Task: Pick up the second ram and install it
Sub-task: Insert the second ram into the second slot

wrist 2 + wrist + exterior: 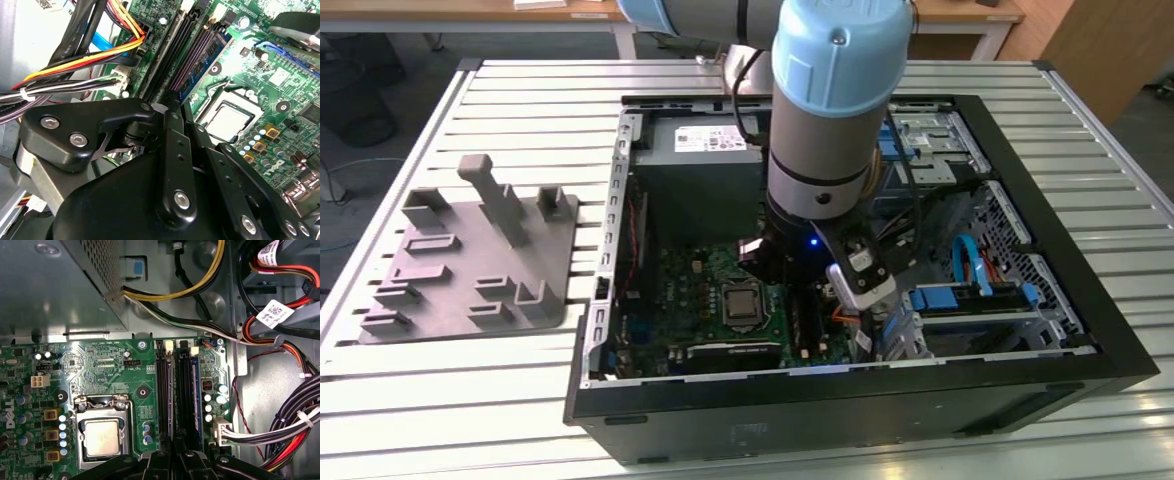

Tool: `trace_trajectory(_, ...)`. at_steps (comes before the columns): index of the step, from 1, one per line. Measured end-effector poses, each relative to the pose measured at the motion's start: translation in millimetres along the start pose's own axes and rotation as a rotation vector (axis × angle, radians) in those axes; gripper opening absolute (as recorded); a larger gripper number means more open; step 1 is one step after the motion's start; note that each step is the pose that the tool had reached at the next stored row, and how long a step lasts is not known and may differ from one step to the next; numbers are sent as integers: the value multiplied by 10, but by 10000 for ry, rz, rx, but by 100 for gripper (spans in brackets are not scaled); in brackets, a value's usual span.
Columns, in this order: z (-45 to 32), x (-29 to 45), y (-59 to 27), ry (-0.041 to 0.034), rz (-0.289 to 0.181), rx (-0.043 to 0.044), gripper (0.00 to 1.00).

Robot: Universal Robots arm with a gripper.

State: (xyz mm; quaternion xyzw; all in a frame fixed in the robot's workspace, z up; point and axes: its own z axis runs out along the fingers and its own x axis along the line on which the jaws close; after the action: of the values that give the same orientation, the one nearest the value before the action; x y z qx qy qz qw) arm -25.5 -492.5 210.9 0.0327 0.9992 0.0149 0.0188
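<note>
My end effector (175, 456) is lowered into the open computer case (1087, 345) that lies on its side on the slatted worktop (520, 90), so the motherboard (100, 370) faces up and I can come at it from straight above. I hang directly over the near end of the memory slots (163, 390), with my body lined up along their length, which I judge is the alignment a long flat stick needs to seat. I cannot tell from these views whether I am gripping anything, because my own linkages cover the tip. A slim, bluish-edged strip (196, 400) runs away from my tip along the outermost slot. I take it for the second ram standing in its slot, but I cannot say whether it is fully seated or which stick it is. The processor (102, 437) sits to one side of me. The cable bundle (280, 430) is on the other side, clear of the slots. The grey fixture tray (467, 270) lies well apart from me, outside the case.
</note>
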Motion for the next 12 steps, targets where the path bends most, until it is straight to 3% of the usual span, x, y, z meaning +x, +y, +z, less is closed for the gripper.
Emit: trace_trajectory(12,-24,-1,3,1,-7,-1,14)
